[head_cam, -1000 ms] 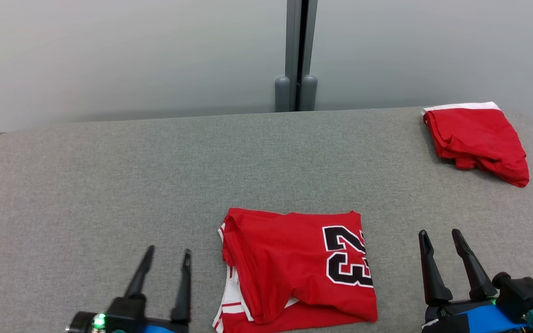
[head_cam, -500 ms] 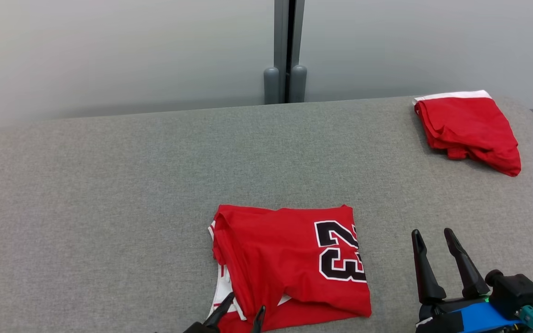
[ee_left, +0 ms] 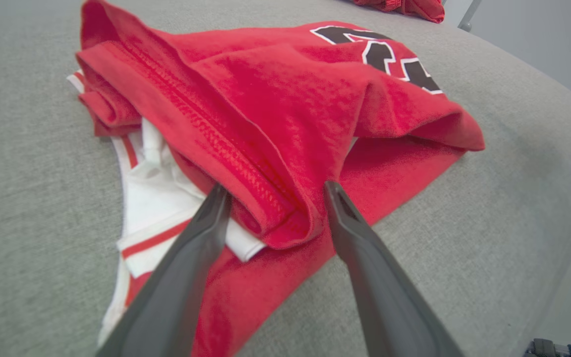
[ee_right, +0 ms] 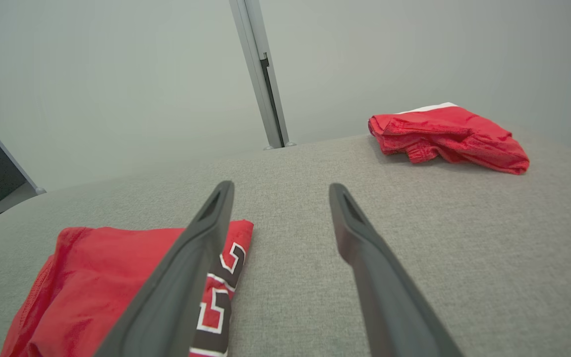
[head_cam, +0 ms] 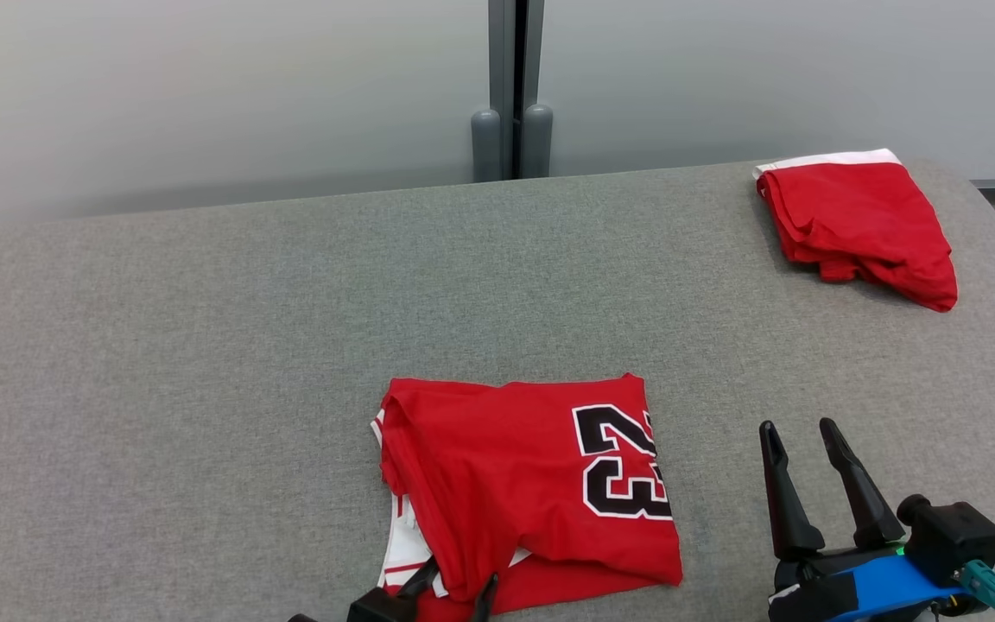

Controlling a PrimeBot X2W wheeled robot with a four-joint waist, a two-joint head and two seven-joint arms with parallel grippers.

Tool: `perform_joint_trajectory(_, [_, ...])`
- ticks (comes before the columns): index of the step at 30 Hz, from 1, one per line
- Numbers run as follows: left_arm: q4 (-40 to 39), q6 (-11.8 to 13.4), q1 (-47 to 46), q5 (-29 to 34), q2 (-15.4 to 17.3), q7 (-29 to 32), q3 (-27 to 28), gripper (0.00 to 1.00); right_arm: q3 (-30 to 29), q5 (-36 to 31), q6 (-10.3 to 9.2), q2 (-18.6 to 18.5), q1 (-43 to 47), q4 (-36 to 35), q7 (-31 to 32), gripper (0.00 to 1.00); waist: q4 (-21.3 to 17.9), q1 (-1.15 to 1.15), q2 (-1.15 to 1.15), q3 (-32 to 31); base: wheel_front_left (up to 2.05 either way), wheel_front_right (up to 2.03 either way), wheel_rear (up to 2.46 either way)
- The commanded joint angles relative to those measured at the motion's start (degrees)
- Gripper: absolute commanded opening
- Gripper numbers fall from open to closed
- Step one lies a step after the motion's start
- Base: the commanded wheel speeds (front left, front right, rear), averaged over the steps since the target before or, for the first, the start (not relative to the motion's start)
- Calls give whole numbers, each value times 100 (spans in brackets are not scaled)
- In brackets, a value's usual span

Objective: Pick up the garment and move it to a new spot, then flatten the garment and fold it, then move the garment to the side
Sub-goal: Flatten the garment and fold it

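Reaching in low at the near edge of the garment (head_cam: pixel 515 466), the left gripper (ee_left: pixel 276 188) points into the cloth with its two dark fingers spread wide, closed on nothing. A thick rolled fold of red fabric lies between them. One fingertip sits over the white, red-striped trim that peeks from under the fold, and the other sits where the top layer lifts off the bottom layer. Whether the tips press the cloth cannot be told.

The right gripper (head_cam: pixel 796 426) hovers just right of the garment, clear of it, fingers slanting up and away and equally wide apart, with nothing between them.

The garment is a folded red jersey with a black, white-edged 23 along its right side. It lies flat on the grey padded table (head_cam: pixel 204 345). Well beyond it to the far right, a second red garment (head_cam: pixel 856 220) with a white band lies bunched at the table's edge. Behind it, a grey post (head_cam: pixel 512 86) rises against the pale wall (head_cam: pixel 204 95).
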Motion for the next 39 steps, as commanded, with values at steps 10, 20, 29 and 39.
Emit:
perform_joint_trajectory(10, [-152, -12, -15, -206, 118, -22, 161, 0, -59, 15, 1, -6, 51, 81, -33, 100, 75, -1, 0, -56, 0, 0, 0])
perform_joint_trajectory(20, [-796, 39, 474, -263, 276, -22, 574, 0, -132, -18, 1, -6, 77, 128, -35, 100, 200, -1, 0, -73, 0, 0, 0])
perform_joint_trajectory(29, [-842, 44, 548, -156, 105, -22, 727, 100, -118, 17, 1, -7, 55, 238, -36, 100, 222, -1, 0, -129, 0, 0, 0])
perform_joint_trajectory(39, [-2105, 414, 608, 184, 90, -21, 1990, 100, -207, -133, 1, -7, -126, 102, -35, 100, 226, -1, 0, -201, 0, 0, 0])
